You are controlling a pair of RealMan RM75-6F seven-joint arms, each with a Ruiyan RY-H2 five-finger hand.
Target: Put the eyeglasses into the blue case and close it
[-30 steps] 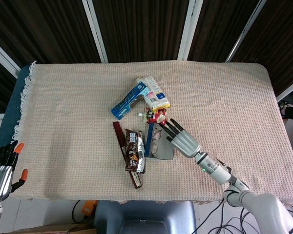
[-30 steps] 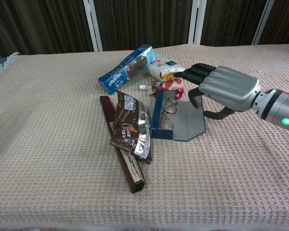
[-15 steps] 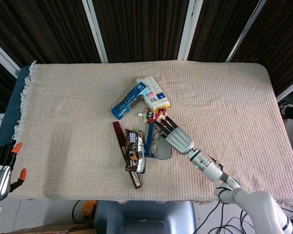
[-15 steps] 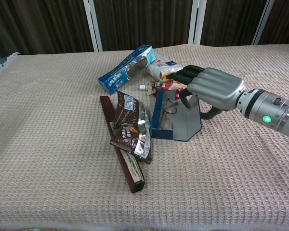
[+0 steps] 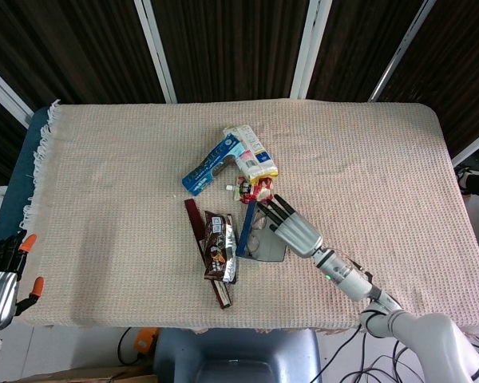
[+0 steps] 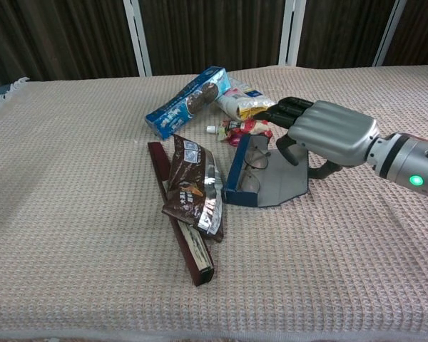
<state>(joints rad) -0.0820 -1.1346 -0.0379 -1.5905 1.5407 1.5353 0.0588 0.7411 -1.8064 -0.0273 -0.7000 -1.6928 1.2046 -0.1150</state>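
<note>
The glasses (image 6: 251, 158) lay inside the open blue case (image 6: 262, 178) in the middle of the table (image 6: 71, 214). The right hand (image 6: 321, 135) was down at the case, gripping the lid. Next it probably had to pull the open case to the right. A brown snack bag (image 6: 192, 187) lay just left of the case. The left hand (image 5: 1, 275) waited at the lower left, holding nothing.

The left hand (image 5: 1, 279) is cut off by the frame's lower-left edge.

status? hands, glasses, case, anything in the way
Right hand gripping the case's raised grey lid. Left hand idle off the table's edge. Eyeglasses inside the open blue case. Brown snack packet touches the case's left side.
</note>
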